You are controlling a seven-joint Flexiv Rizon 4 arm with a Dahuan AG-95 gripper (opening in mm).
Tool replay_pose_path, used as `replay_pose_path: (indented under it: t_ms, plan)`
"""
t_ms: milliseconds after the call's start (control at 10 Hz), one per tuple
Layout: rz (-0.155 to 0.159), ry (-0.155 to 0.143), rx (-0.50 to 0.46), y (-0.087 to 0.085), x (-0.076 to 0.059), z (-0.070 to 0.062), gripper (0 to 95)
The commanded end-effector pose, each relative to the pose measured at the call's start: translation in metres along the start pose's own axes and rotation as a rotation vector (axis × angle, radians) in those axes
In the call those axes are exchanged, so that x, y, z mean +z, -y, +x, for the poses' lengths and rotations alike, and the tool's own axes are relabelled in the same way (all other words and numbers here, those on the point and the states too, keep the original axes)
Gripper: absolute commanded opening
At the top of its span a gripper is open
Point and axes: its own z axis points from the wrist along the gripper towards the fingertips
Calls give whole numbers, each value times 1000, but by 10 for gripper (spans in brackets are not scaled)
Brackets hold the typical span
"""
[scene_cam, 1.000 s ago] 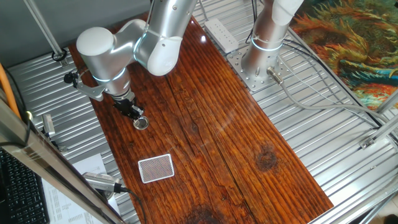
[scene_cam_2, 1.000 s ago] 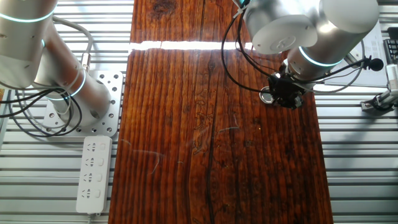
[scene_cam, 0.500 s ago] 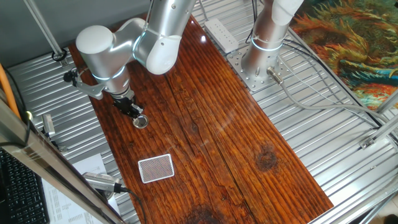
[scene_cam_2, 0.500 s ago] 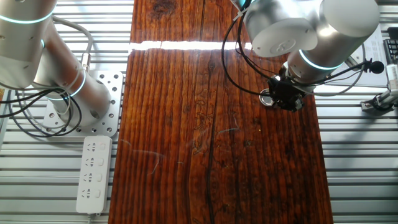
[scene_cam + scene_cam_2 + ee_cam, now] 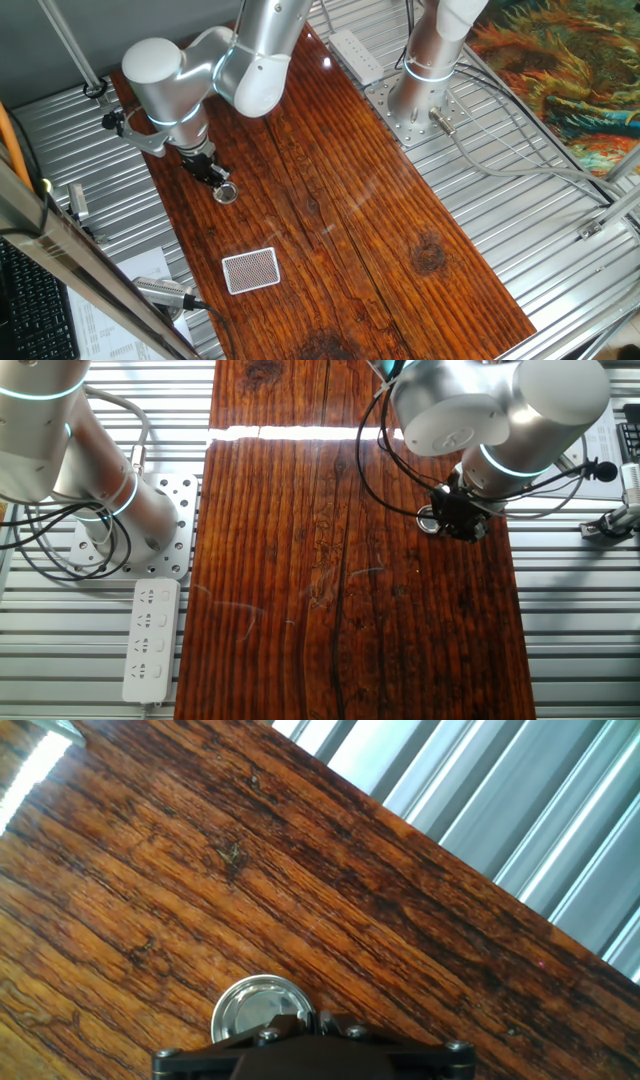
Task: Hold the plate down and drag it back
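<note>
the wooden board [image 5: 340, 190] lies across the ribbed metal table [image 5: 520, 210]. the silver arm [image 5: 190, 70] leans over the board's edge strip. the patterned card [image 5: 249, 270] lies on the board, well apart from the plate. the gripper [image 5: 216, 181] presses on the plate [image 5: 258, 1008] near that board edge; its jaws are nearly shut.

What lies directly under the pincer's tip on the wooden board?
The small silver plate lies flat on the wooden board, under the pincer. The pincer covers the plate's near edge, so the contact itself is hidden.
</note>
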Motion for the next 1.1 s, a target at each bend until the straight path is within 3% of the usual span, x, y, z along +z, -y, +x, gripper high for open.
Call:
replay_pose_path:
  t_ms: [100, 1100]
  plan:
    - [2, -1, -4, 0, 0, 1, 0]
    - [1, 1, -31, 10, 0, 10, 0]
